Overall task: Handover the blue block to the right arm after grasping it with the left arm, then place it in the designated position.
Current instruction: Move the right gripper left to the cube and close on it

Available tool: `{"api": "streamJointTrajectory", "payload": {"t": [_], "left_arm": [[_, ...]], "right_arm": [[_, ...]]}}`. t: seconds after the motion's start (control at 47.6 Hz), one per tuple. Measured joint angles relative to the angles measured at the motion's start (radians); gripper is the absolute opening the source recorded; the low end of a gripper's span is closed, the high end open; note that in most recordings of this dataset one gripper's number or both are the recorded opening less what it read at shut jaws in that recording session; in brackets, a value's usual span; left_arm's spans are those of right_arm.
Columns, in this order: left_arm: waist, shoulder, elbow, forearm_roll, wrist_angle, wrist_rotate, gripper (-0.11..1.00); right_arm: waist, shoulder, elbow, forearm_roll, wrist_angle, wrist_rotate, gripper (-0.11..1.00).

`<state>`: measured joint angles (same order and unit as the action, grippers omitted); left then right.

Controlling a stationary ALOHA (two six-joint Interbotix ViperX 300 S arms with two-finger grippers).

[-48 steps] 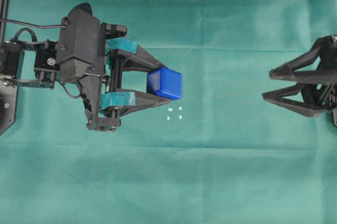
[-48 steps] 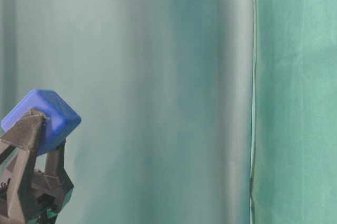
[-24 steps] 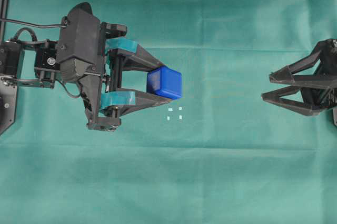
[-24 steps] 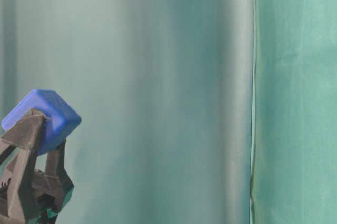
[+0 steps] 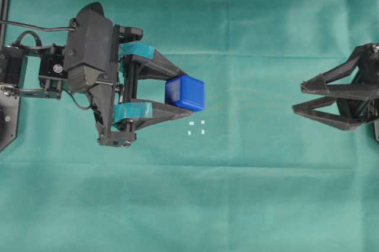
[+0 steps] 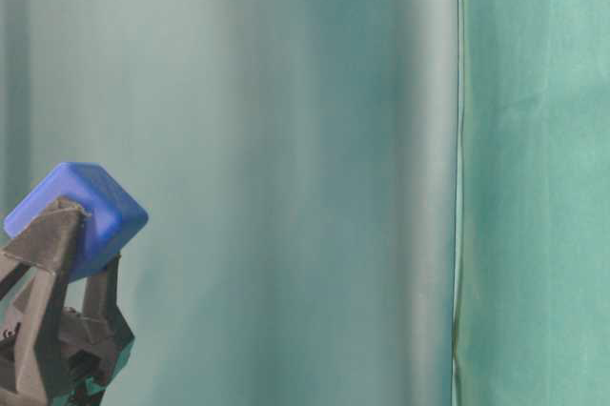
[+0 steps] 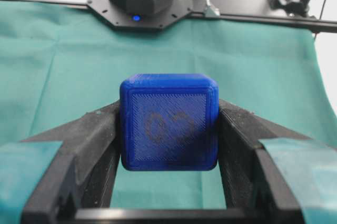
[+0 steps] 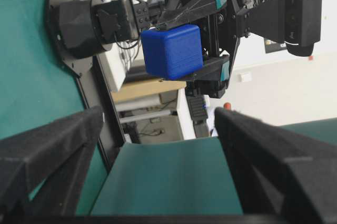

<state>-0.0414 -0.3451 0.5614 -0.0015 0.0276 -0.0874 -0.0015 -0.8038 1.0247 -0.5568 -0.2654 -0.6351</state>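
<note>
The left hand (image 5: 188,95), its fingers banded in teal tape, is clamping the blue block (image 5: 186,93) at its fingertips, holding it above the green cloth (image 5: 237,193) just beside the small white marks (image 5: 196,128). The right hand (image 5: 299,98) is waiting well apart, fingers spread wide, facing the block.

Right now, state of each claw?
Left claw: closed on the blue block, held clear of the cloth.
Right claw: open, holding nothing.

Right gripper (image 5: 296,98) marginally nearer centre.
</note>
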Motion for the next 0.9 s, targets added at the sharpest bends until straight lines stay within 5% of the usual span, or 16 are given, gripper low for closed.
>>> {"api": "streamJointTrajectory", "payload": {"t": [0.904], "left_arm": [[0.002,-0.002,-0.002,0.000,0.002,0.002,0.47]], "right_arm": [[-0.003,0.422,-0.324,-0.023,-0.041,-0.006,0.93]]}}
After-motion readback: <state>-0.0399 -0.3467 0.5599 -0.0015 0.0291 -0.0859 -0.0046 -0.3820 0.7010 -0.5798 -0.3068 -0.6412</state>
